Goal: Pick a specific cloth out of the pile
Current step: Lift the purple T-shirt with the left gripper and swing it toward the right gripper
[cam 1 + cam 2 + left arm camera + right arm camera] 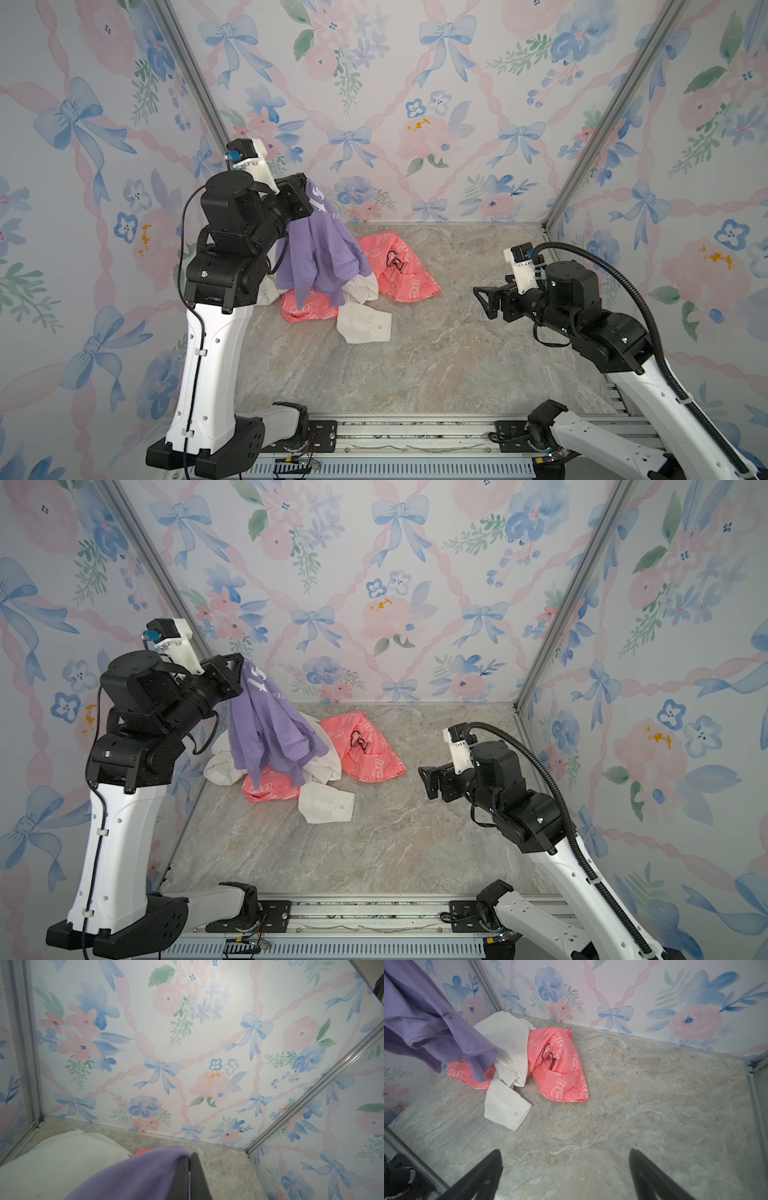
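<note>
Left arm: base at the front left, white lower link standing near upright, black forearm angled up toward the back wall. Left claw (308, 186) is raised high above the desk (415, 365), near the back left corner.

Left claw is clamped fully shut on the cloth (320, 249). The left wrist view shows its fingers (196, 1176) pressed together with lavender fabric pinched at them. The cloth hangs from the claw in long folds, with white lettering showing just below the grip in both top views. Its lower ends reach down over the pile (311, 309). Can't tell if they touch it or hang just clear.

The pile sits on the desk below, toward the back left: a cream shirt (365, 324) with a buttoned cuff lying forward, and a pink cloth (407, 270) with white bear outlines spread on either side of it.

Right arm: low, reaching in from the front right with the forearm roughly level and pointing toward the middle. Right claw (484, 302) has its jaws spread wide and holds nothing. It hovers over bare desk, well apart from the pile. The right wrist view shows both fingers (488, 1174) far apart with only desk between them.

The desk top is grey-beige with a marble pattern. The walls (415, 83) on three sides are papered with blue bows, pink ribbons and flowers. Aluminium posts (602, 124) stand at the back corners, and a metal rail (415, 432) along the front edge carries both arm bases.
</note>
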Controlling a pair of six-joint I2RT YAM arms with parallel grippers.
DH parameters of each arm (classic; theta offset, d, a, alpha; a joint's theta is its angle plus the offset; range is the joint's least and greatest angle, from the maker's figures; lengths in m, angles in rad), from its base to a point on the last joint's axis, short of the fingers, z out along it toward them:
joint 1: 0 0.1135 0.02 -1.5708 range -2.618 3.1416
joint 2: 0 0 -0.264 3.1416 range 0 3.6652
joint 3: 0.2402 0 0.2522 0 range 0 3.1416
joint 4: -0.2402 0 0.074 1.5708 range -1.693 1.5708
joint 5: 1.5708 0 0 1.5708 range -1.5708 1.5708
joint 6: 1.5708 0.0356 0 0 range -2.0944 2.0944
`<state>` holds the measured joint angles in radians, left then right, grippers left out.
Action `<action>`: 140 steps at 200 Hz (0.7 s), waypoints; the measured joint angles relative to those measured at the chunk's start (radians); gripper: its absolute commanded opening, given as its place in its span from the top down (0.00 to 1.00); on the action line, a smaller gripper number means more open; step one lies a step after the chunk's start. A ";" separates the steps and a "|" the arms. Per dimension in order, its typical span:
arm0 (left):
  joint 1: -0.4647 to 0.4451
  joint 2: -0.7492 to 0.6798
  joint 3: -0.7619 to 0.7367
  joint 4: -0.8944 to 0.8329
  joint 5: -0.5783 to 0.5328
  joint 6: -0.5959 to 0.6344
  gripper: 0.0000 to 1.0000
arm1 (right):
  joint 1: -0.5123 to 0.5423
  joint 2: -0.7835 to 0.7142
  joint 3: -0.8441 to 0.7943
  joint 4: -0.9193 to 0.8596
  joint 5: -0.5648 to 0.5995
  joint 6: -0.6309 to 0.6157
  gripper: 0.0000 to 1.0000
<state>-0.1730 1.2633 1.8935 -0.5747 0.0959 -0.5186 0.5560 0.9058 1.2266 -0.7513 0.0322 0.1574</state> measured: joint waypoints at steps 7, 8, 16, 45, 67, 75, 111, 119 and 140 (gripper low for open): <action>-0.011 0.000 -0.005 0.021 0.028 0.002 1.00 | 0.000 0.003 0.003 -0.001 -0.003 0.000 0.03; -0.012 0.000 -0.005 0.023 0.031 0.002 1.00 | 0.000 0.003 0.003 -0.001 -0.003 0.000 0.03; -0.033 0.001 -0.010 0.040 0.057 0.004 1.00 | 0.000 0.010 0.008 -0.001 -0.003 0.000 0.03; -0.170 0.023 -0.020 0.085 0.102 0.040 1.00 | 0.000 0.026 0.019 0.000 -0.011 0.000 0.03; -0.263 0.049 -0.048 0.107 0.111 0.056 1.00 | -0.001 0.034 0.025 -0.001 -0.024 0.000 0.03; -0.295 0.061 -0.064 0.111 0.108 0.060 1.00 | -0.002 0.037 0.029 -0.002 -0.026 -0.001 0.03; -0.432 0.127 -0.137 0.132 0.063 0.071 1.00 | -0.012 0.034 0.045 -0.002 -0.026 -0.001 0.02; -0.462 0.145 -0.152 0.140 0.050 0.071 1.00 | -0.014 0.033 0.048 -0.002 -0.026 -0.001 0.02; -0.533 0.191 -0.191 0.169 0.019 0.070 1.00 | -0.025 0.028 0.055 -0.007 -0.028 -0.004 0.01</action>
<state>-0.7063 1.4540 1.7023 -0.4057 0.1146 -0.4488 0.5308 0.9340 1.2812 -0.7582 0.0040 0.1532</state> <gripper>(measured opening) 0.048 0.982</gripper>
